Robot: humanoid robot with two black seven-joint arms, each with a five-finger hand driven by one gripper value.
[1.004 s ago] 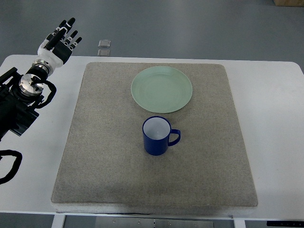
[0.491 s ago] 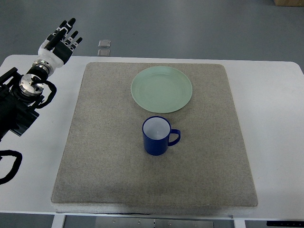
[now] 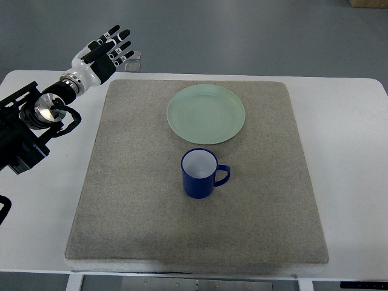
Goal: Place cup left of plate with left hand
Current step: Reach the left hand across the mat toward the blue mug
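The left hand (image 3: 104, 53) has swung rightward along the frame's top left, fingers spread, empty. The cup (image 3: 199, 173) stands upright mid-mat (image 3: 133, 200) below the plate (image 3: 206, 113), handle pointing right

- The left arm (image 3: 27, 124) is cut off by the picture's left edge at 9 o'clock; its upper part is out of frame.
- A black cable loop (image 3: 3, 209) at the left edge shows only as a short arc.
- The left hand (image 3: 103, 54) covers part of the small grey squares (image 3: 134, 60) on the floor at 11 o'clock; there are two of them.
- A brown object (image 3: 368, 3) at 1 o'clock is clipped by the top edge; its kind cannot be told.
- The table (image 3: 357, 139) is cut by the bottom edge; the frame under it shows only as a strip.
- The far side of the cup (image 3: 199, 173) wall, below the rim, is hidden.
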